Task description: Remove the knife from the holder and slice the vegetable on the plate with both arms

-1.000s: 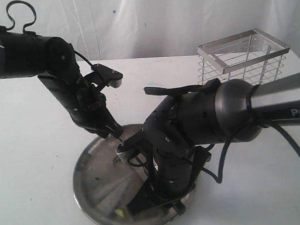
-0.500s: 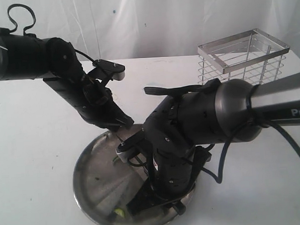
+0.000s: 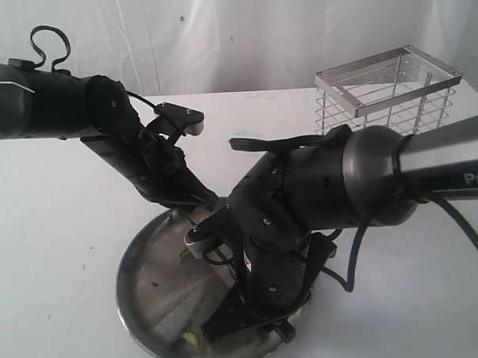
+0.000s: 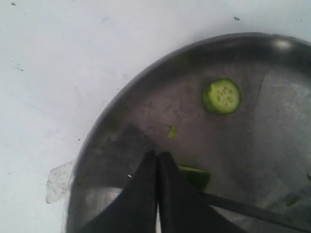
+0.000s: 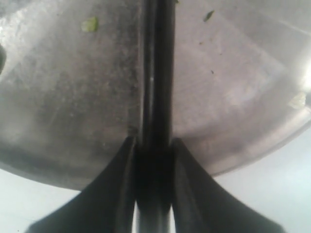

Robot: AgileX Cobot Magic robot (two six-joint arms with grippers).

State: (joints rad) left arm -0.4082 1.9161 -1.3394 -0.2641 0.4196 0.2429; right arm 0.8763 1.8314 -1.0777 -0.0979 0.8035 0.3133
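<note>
The plate (image 3: 144, 282) lies at the front of the table, under both arms. My right gripper (image 5: 153, 143) is shut on the handle of the black knife (image 5: 156, 73), whose blade reaches out over the plate (image 5: 73, 97). My left gripper (image 4: 157, 154) is shut with nothing in it, just above the plate's (image 4: 126, 97) far side. The dark-green vegetable (image 4: 197, 175) lies close beside its fingertips, and the knife's (image 4: 243, 208) thin blade runs past it. A round light-green slice (image 4: 221, 96) lies further along the plate. The holder (image 3: 390, 89) stands at the back right.
A small green slice (image 3: 190, 337) sits near the plate's front rim, and tiny green scraps (image 5: 89, 24) dot the metal. My right arm's (image 3: 334, 183) bulk covers the plate's right half. White table (image 3: 51, 235) surrounds the plate; a white curtain hangs behind.
My left arm has shifted a little to the right, keeping its shut gripper by the vegetable near the plate's far rim. The right arm and knife have not moved.
</note>
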